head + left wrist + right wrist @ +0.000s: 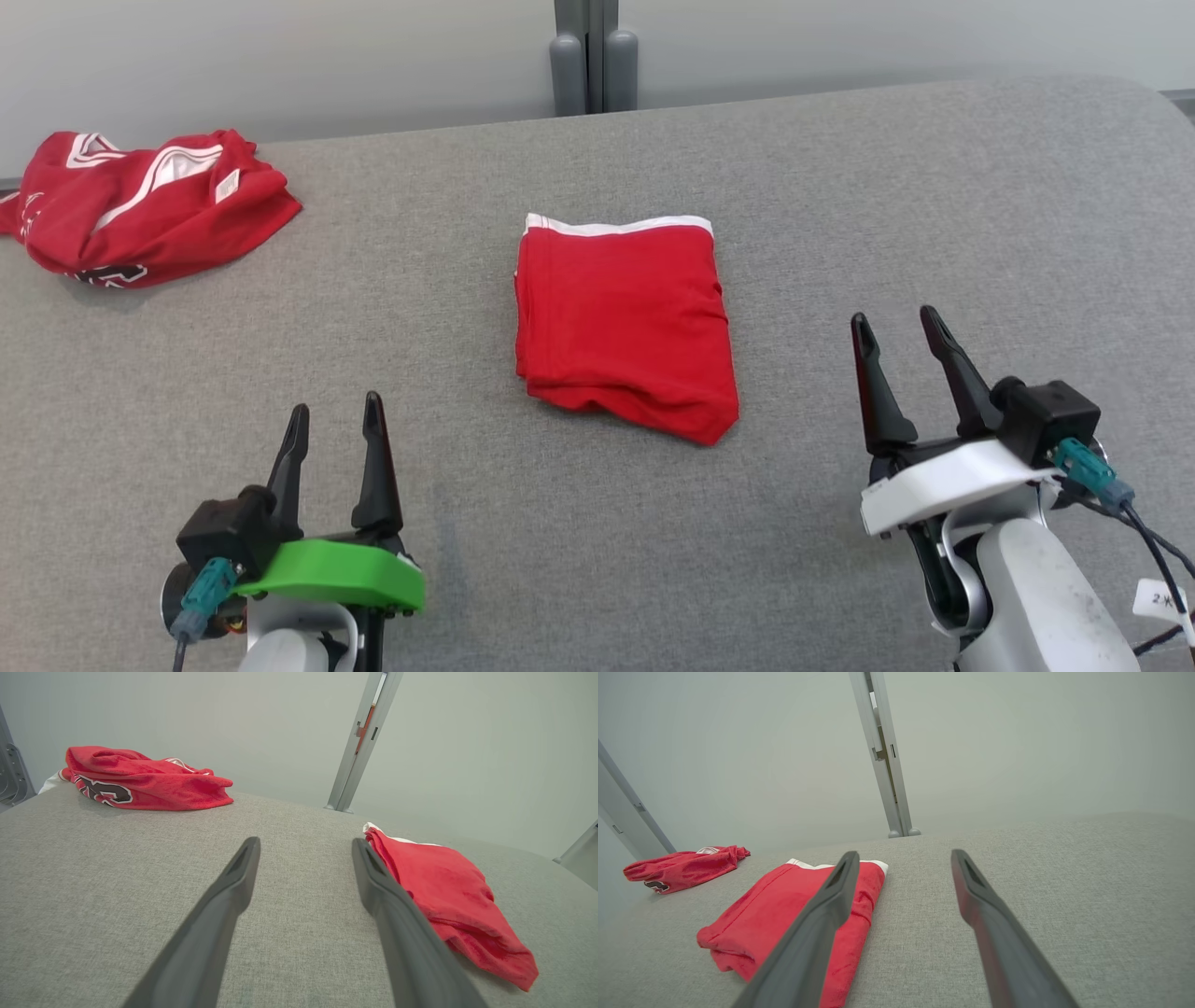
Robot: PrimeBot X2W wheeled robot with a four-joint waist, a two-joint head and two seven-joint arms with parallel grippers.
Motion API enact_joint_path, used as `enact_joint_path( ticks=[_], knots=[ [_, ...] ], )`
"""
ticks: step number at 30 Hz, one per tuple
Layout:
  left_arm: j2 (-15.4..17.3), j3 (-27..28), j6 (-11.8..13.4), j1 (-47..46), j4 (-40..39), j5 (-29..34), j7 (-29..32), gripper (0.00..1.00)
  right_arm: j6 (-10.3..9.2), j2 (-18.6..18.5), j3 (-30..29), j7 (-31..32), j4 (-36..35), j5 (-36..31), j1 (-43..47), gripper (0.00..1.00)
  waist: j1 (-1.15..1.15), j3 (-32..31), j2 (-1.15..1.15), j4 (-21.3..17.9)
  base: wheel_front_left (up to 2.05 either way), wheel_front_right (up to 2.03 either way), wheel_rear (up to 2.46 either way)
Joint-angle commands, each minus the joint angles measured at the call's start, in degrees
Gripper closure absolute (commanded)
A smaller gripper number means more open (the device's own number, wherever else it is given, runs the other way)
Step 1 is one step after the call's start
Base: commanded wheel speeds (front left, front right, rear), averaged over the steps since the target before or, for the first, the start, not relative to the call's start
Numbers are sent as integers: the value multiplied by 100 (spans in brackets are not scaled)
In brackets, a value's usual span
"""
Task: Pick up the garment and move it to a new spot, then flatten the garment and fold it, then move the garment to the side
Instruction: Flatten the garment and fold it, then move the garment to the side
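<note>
Our left gripper (335,403) has its jaws wide apart, with nothing between the two dark fingers and nothing touching them; bare grey table (840,187) lies under the gap. Our right gripper (894,315) is the same: fingers spread wide, holding nothing, touching nothing.

The garment (621,327) lies flat on the table between our two grippers, clear of both. It sits ahead of the left fingertips and off to their right, and to the left of the right fingers, about level with their tips. We see it folded into a red near-rectangle, a shade longer than wide, its long axis running roughly the way our fingers point. Its white-banded edge faces away from our jaws. The near edge is uneven, and its lower right corner juts out on the right gripper's side.

A second red heap (140,205) sits crumpled far ahead and left of the left jaws.
</note>
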Motion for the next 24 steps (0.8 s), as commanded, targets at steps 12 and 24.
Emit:
enact_joint_path(
  ticks=[12, 24],
  knots=[
    [-144, 250, -130, 299, 101, 291, -3, 0, -9, 124, -45, -15, -185, -298, 383, 0, 0, -124, 0, 4, 0, 0, 0],
    [-204, 335, -222, 270, 102, 379, -3, 0, -9, 124, 6, -16, 9, -236, 289, 0, 0, -99, 0, 52, 0, 0, 0]
  ],
)
